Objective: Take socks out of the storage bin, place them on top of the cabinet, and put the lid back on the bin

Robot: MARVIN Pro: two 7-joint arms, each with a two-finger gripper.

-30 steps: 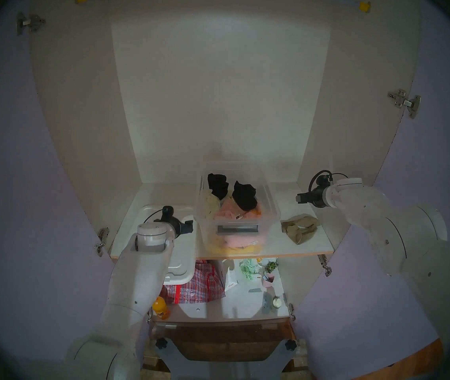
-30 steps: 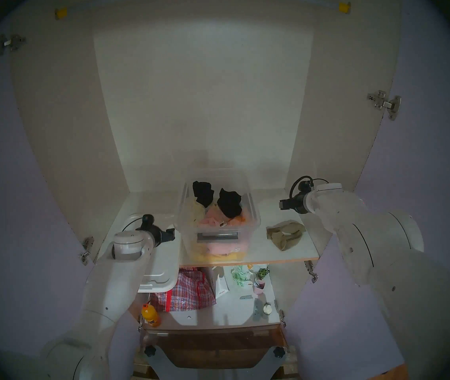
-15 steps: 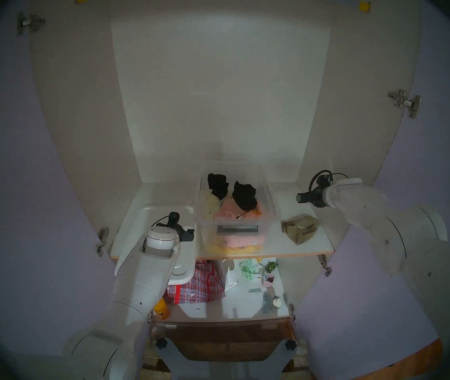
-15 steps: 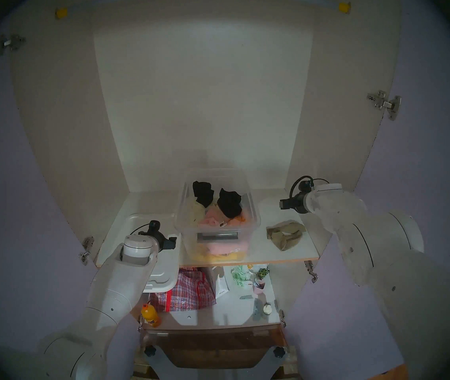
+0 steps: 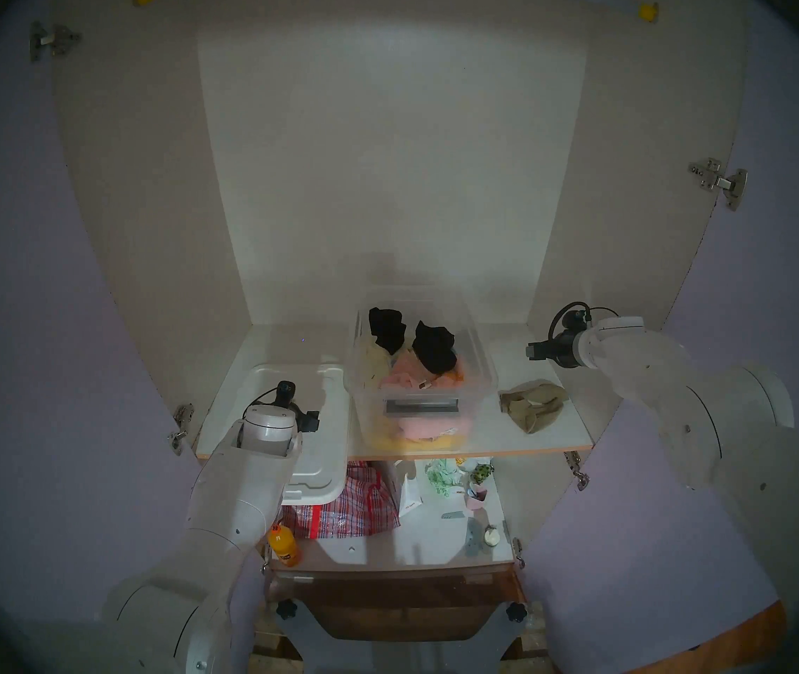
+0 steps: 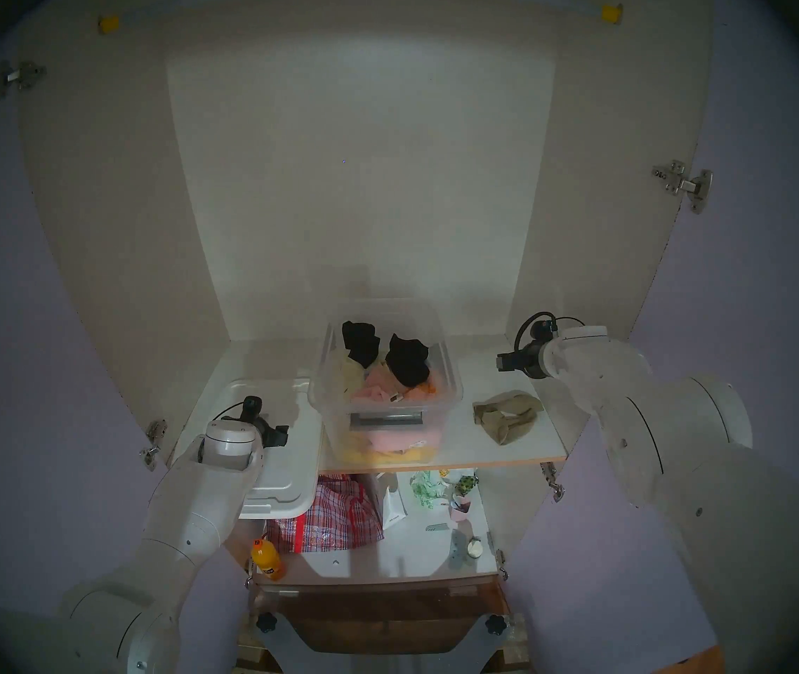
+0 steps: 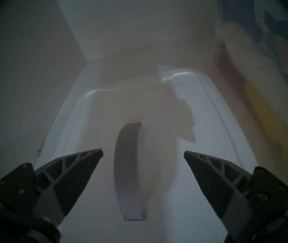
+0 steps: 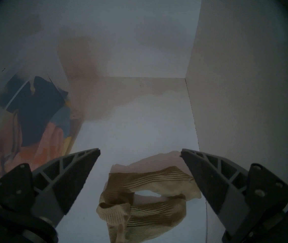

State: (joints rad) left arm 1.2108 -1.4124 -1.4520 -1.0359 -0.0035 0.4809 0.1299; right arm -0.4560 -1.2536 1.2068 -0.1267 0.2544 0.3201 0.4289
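Observation:
The clear storage bin (image 5: pixel 487 371) (image 6: pixel 456 391) stands uncovered in the middle of the cabinet shelf (image 5: pixel 485 434). The khaki socks (image 5: pixel 531 405) (image 6: pixel 507 415) (image 8: pixel 148 202) lie on the shelf to its right. My right gripper (image 5: pixel 531 351) (image 8: pixel 139 151) hovers open above and behind them, holding nothing. The white lid (image 5: pixel 329 444) (image 6: pixel 290 464) (image 7: pixel 209 149) lies flat left of the bin, overhanging the shelf's front edge. My left gripper (image 5: pixel 312 420) (image 7: pixel 143 152) is open just above the lid, its fingers either side of the lid's grey handle (image 7: pixel 127 167).
Black fabric pieces (image 5: pixel 431 347) and pink and yellow cloths fill the bin. The lower shelf holds a red plaid bag (image 5: pixel 344 503), an orange bottle (image 5: pixel 284 546), a pink cup (image 5: pixel 478 495) and small clutter. Lilac doors stand open on both sides.
My left arm has drawn back and to the left, carrying its open gripper from beside the bin to over the lid's middle. The right arm, socks, bin and lid have not moved.

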